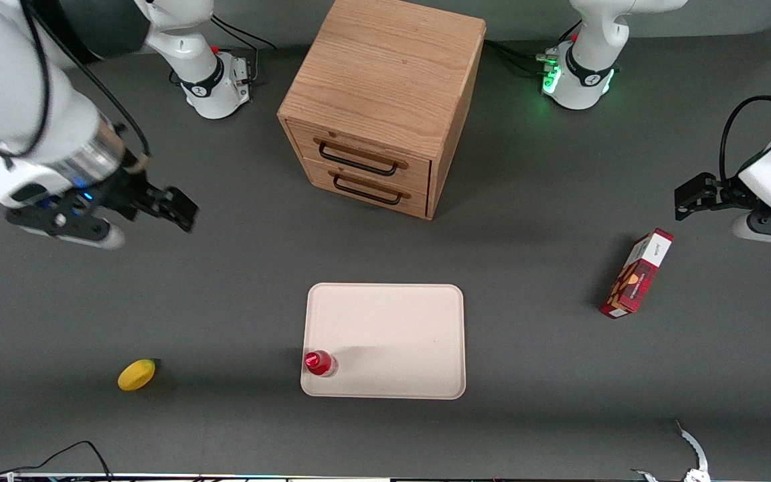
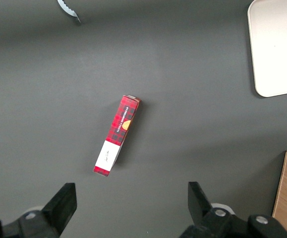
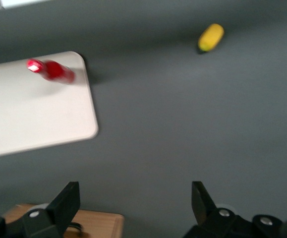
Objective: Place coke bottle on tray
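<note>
The small red coke bottle (image 1: 320,363) stands upright on the pale cream-pink tray (image 1: 392,335), in the tray's corner nearest the front camera and toward the working arm's end. It also shows in the right wrist view (image 3: 51,70) on the tray (image 3: 29,114). My right gripper (image 1: 175,207) is open and empty. It hangs high above the table, well away from the tray, toward the working arm's end and farther from the front camera. Its fingertips (image 3: 70,196) frame bare table in the right wrist view (image 3: 133,198).
A wooden two-drawer cabinet (image 1: 382,100) stands farther from the front camera than the tray. A yellow lemon (image 1: 136,375) lies toward the working arm's end. A red rectangular carton (image 1: 636,273) lies toward the parked arm's end.
</note>
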Controlling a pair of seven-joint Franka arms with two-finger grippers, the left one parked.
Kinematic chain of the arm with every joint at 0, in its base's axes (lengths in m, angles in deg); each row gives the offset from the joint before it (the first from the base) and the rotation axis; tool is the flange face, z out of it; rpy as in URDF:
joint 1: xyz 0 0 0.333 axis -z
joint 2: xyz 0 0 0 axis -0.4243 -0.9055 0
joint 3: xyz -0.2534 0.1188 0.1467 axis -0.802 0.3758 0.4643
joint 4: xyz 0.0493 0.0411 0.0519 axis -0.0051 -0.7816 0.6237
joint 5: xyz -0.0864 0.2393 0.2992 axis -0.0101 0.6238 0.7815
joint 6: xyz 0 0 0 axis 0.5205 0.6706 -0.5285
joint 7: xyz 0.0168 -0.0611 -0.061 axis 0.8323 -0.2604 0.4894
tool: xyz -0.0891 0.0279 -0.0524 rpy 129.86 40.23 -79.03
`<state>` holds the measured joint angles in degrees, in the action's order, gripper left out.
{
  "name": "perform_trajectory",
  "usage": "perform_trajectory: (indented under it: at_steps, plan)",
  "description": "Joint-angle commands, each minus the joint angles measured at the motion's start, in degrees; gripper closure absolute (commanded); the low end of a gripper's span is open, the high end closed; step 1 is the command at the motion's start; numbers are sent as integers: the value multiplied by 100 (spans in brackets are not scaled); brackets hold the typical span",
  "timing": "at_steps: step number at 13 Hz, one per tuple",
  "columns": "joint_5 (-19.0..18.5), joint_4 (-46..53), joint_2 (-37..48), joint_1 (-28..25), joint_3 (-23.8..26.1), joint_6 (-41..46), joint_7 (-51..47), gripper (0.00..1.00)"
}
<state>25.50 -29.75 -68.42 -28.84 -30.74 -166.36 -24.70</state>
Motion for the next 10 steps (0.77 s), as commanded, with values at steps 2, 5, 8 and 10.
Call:
perform_trajectory:
  at_steps: [2,5,8,10]
  plan:
    - [635,-2074,1546,48,-952,-413,1201,0]
    - [680,-3015,2136,48,-1174,-686,1406,0]
    - [698,-3159,2208,48,-1218,-704,1319,0]
    - [689,-2835,2042,31,-1314,-669,1248,0]
